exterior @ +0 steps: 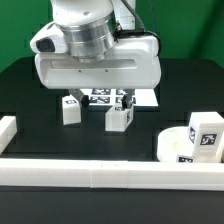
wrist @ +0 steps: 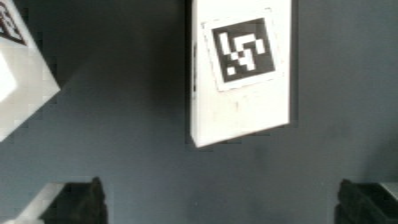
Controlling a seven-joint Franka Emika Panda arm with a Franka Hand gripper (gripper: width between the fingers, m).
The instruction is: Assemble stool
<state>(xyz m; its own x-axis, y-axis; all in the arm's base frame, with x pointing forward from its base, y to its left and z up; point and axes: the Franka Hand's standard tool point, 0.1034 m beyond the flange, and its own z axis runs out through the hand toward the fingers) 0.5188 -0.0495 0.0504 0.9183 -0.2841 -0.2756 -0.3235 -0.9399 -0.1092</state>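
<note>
End effector (wrist: 222, 204): wide open, empty.
Leg (wrist: 237, 75): on the worktop (wrist: 125, 170), ahead of your fingertips (wrist: 75, 200), centred on their gap.
Leg long axis: square to your closing line.
Seat (exterior: 176, 148): exterior view's right, well apart.

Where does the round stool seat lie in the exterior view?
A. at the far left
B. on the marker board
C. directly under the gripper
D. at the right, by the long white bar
D: the round seat lies at the exterior view's right, close to the long white bar that runs along the table's edge.
</note>
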